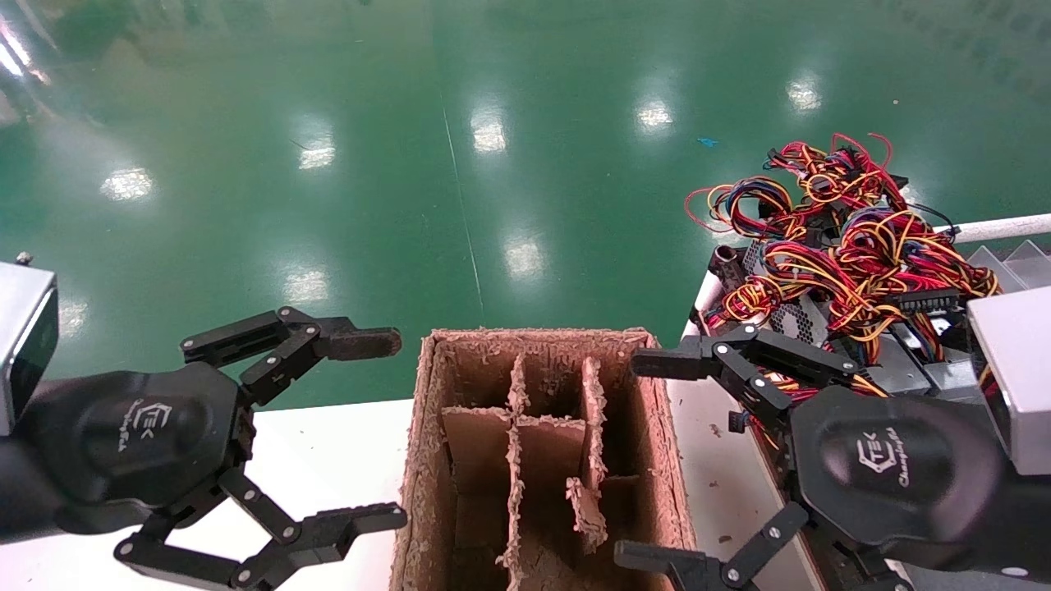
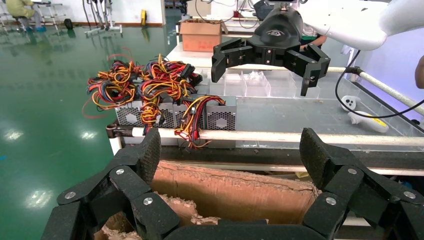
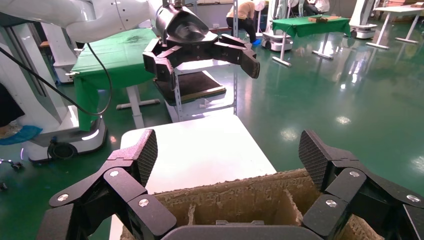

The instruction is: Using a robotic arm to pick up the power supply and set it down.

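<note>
1. Where the white table (image 1: 328, 443) ends at its far edge, green glossy floor (image 1: 460, 148) opens wide beyond; the cardboard box (image 1: 657, 460) stands between the two grippers, its rim close to the fingers of each.
2. Frayed brown card forms the box walls and the crossed dividers (image 1: 517, 435) inside; both grippers are black, hexagonal, with linked fingers and ribbed pads.
3. Grey metal with a honeycomb grille, the power supply (image 2: 220, 116) lies in a row of like units behind a white rail (image 2: 280, 136), under a tangle of red, yellow, blue and black wires (image 1: 846, 238).
4. Spread wide and holding nothing, the right gripper (image 1: 657, 460) hangs just short of that heap, not touching it; the left gripper (image 1: 386, 431), also spread and empty, hangs over the table on the box's other side.
</note>
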